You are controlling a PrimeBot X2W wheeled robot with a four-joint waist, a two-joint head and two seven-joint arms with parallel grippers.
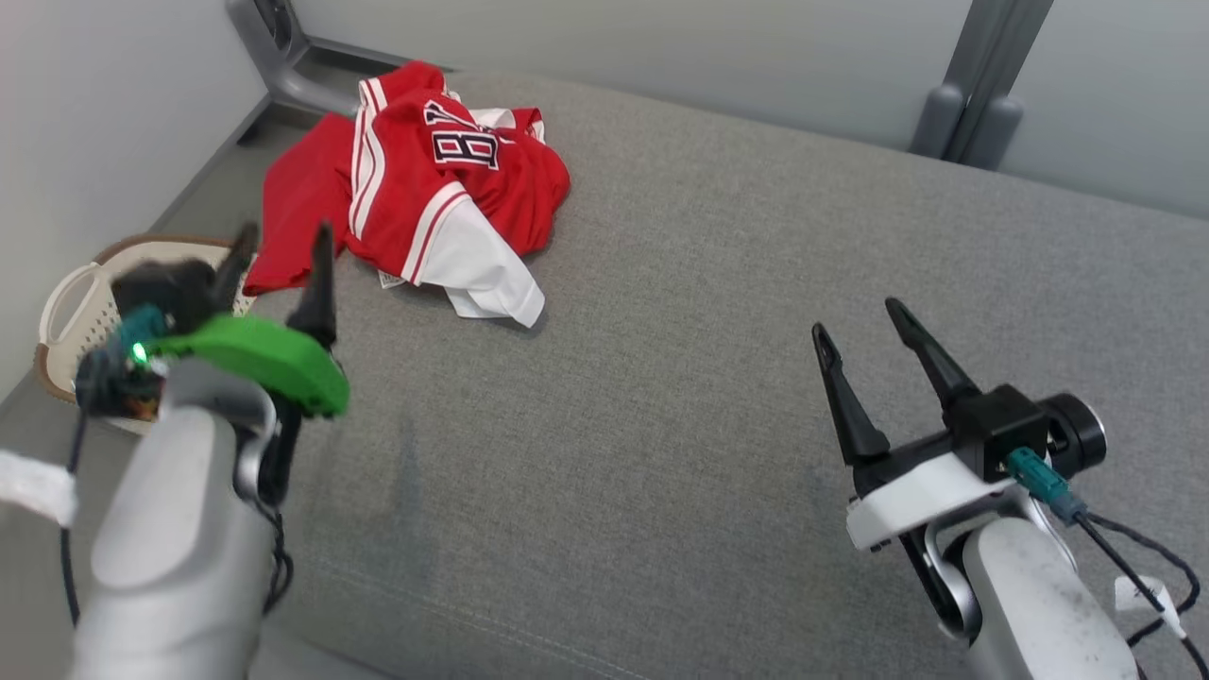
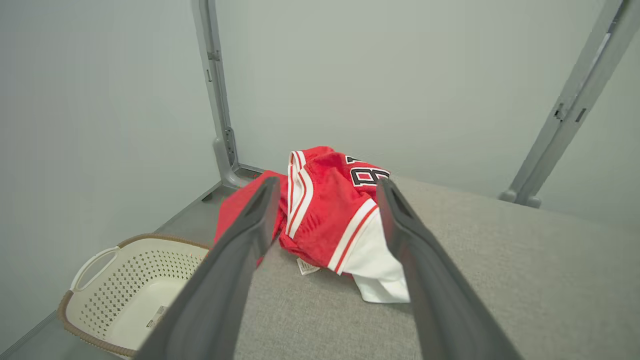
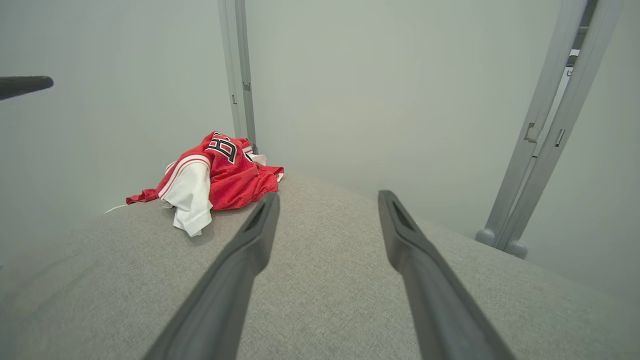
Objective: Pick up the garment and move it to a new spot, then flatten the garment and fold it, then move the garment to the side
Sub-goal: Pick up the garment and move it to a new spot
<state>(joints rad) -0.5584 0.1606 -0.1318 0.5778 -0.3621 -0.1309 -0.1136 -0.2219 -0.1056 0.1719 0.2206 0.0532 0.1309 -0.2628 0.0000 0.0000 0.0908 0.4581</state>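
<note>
A crumpled red and white garment (image 1: 425, 189) with black lettering lies at the far left corner of the grey padded table (image 1: 680, 378), one red part hanging over the left edge. My left gripper (image 1: 283, 246) is open just short of it, near the table's left edge, fingers pointing at the cloth and nothing between them. In the left wrist view the garment (image 2: 330, 215) sits past the open fingers. My right gripper (image 1: 855, 316) stands open over the right half of the table, well away from the garment (image 3: 210, 175).
A cream perforated laundry basket (image 1: 71, 312) with a brown rim stands on the floor left of the table, also seen as the basket (image 2: 125, 295). Grey frame posts (image 1: 973, 94) rise behind the table. Pale walls close in at the left and the back.
</note>
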